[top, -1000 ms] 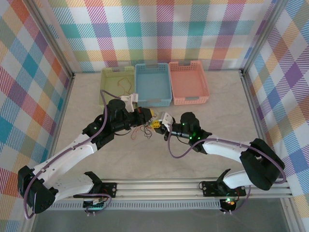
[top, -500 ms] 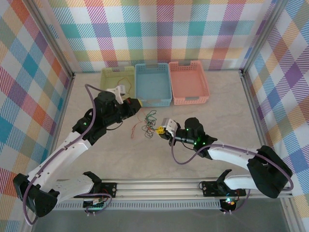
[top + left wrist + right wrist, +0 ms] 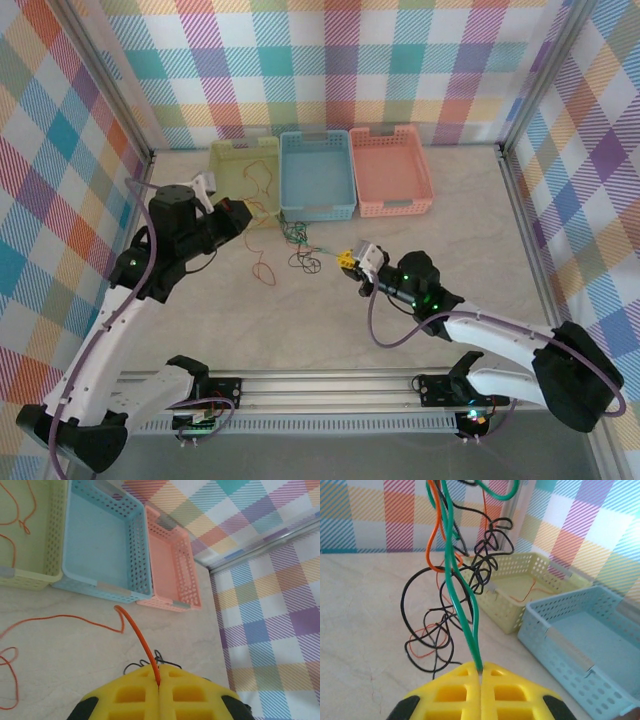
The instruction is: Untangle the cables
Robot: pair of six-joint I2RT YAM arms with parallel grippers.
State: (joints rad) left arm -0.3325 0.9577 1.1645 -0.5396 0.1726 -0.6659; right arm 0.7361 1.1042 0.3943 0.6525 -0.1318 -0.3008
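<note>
Nearest the bases, off the near right corner of the blue basket (image 3: 316, 172), the right jaws are pressed fully together on the green cable (image 3: 476, 645), which runs into the knot (image 3: 302, 260) of black, green and orange strands just before that basket's near left corner. Farther out, left of that corner, the left jaws are clamped tight on the orange cable (image 3: 143, 641) — so the knot lies between the two, nearer the right arm, its long axis, I judge, running jaw to jaw.
</note>
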